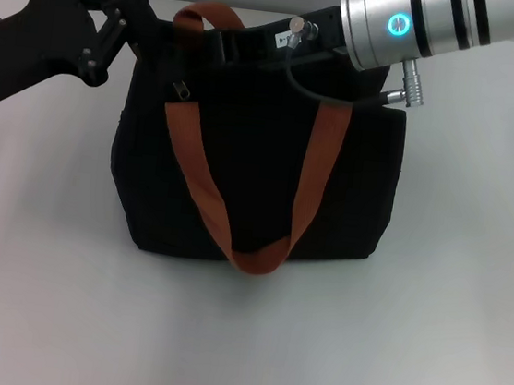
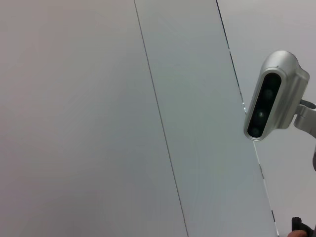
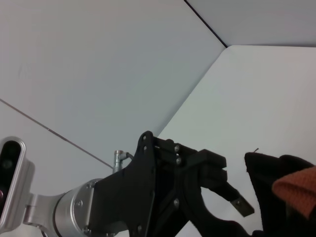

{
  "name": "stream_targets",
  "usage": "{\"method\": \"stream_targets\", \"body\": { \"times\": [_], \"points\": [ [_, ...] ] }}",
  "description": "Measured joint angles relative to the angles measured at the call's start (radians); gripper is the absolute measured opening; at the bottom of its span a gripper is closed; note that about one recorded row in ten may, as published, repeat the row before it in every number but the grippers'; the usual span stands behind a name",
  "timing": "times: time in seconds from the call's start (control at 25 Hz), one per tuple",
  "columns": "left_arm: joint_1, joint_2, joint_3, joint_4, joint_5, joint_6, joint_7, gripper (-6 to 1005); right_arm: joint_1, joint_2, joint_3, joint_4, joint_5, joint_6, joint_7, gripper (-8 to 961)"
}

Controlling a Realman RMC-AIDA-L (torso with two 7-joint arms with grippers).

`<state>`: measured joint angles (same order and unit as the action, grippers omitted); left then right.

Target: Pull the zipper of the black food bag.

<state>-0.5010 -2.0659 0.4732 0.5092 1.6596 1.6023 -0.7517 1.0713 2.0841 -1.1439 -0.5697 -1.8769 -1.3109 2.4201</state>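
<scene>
The left gripper (image 1: 138, 16) is seen at the black food bag's (image 1: 259, 174) upper left corner, its black linkage body reaching in from the left. In the right wrist view the same left gripper (image 3: 232, 217) is shown with its fingers (image 3: 241, 203) nearly closed, one flat tip just beside the bag's (image 3: 276, 197) dark edge; whether fabric is touched cannot be told. The right gripper (image 1: 246, 47) is found at the bag's top edge, to the right of the left gripper, on a silver wrist marked by a glowing blue ring. Its fingers are hidden against the black fabric, so its state cannot be told.

The zipper (image 1: 179, 91) is seen as a small silver pull just below the bag's top edge, near the upper left corner and beside an orange-brown strap (image 1: 202, 186). The bag is stood upright on a white table (image 1: 426, 342), with the strap hung in a loop down its front face. In the left wrist view a grey wall (image 2: 123, 118) and a silver camera housing (image 2: 274, 96) are shown.
</scene>
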Motion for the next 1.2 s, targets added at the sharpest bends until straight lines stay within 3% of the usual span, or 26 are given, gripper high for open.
{"method": "stream_targets", "body": {
  "times": [0.16, 0.96, 1.2],
  "points": [
    [0.002, 0.000, -0.001, 0.000, 0.000, 0.008, 0.000, 23, 0.001, 0.000, -0.005, 0.000, -0.001, 0.000, 0.000, 87],
    [0.021, 0.000, -0.001, -0.002, -0.012, 0.019, 0.000, 23, 0.008, 0.001, -0.016, -0.026, -0.048, 0.008, 0.003, -1],
    [0.036, 0.000, 0.000, -0.002, -0.038, 0.021, 0.000, 23, -0.027, 0.003, -0.052, -0.122, -0.078, 0.010, 0.057, 0]
  ]
}}
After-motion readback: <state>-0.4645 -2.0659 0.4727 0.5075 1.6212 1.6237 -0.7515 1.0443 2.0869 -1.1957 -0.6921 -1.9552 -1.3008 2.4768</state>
